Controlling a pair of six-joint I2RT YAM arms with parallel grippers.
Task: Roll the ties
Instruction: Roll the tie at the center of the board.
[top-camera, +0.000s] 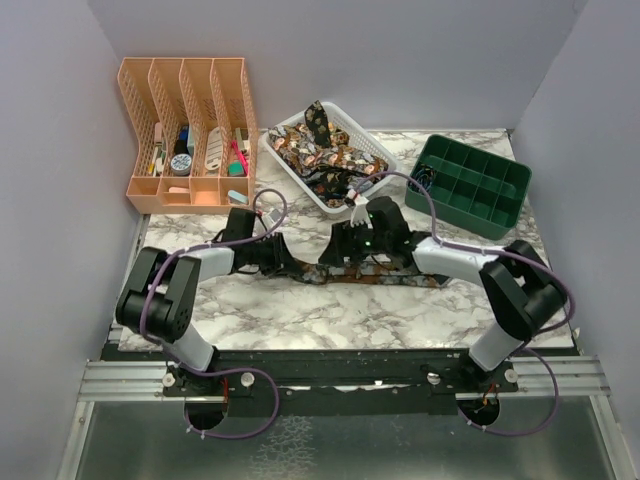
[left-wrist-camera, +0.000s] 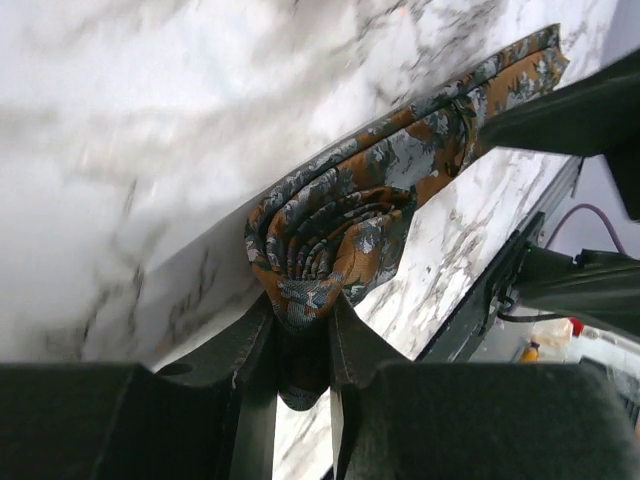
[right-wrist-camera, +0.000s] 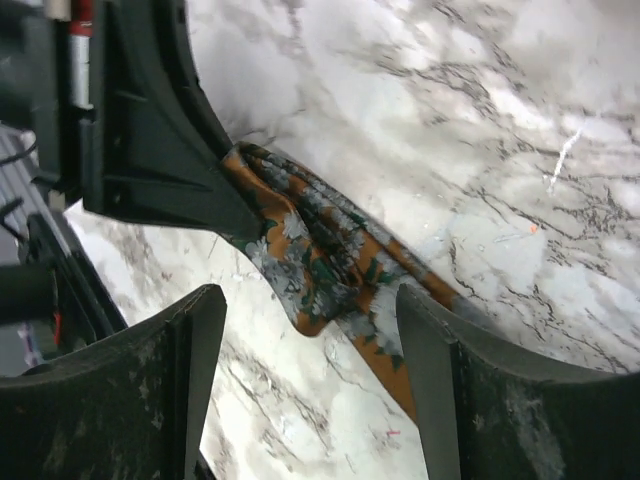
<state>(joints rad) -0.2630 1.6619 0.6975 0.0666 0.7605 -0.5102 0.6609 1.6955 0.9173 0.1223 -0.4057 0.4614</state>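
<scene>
Left gripper (left-wrist-camera: 300, 325): clamped on the tie (left-wrist-camera: 340, 235). Its fingers (left-wrist-camera: 250, 350) pinch the bottom of a loose coil at the tie's end. The coil sits just past the fingertips, spiral face toward the wrist camera. The rest of the tie runs straight away from the fingertips, flat on the marble worktop (left-wrist-camera: 120, 150).

Right gripper (right-wrist-camera: 310, 320): jaws apart, nothing gripped. The tie (right-wrist-camera: 320, 265) crosses the gap between its fingers (right-wrist-camera: 195, 340) on a diagonal, bunched and creased mid-gap. Ahead of the fingertips it disappears under the left gripper's black body. The other way it passes right by the opposite fingertip; contact there, can't tell.

Top view: left gripper (top-camera: 285, 258) and right gripper (top-camera: 347, 250) face each other tip to tip, close together. The uncoiled length of tie (top-camera: 385, 270) lies flat under and behind the right gripper, along its forearm.

Beyond the right gripper, away from the arm bases: white basket (top-camera: 375, 147) with more ties (top-camera: 315, 150) heaped inside. On that gripper's outer side, well apart: green compartment tray (top-camera: 455, 218). Beyond the left gripper, same far edge: orange file organizer (top-camera: 190, 130), small items in its slots, too small to identify.
</scene>
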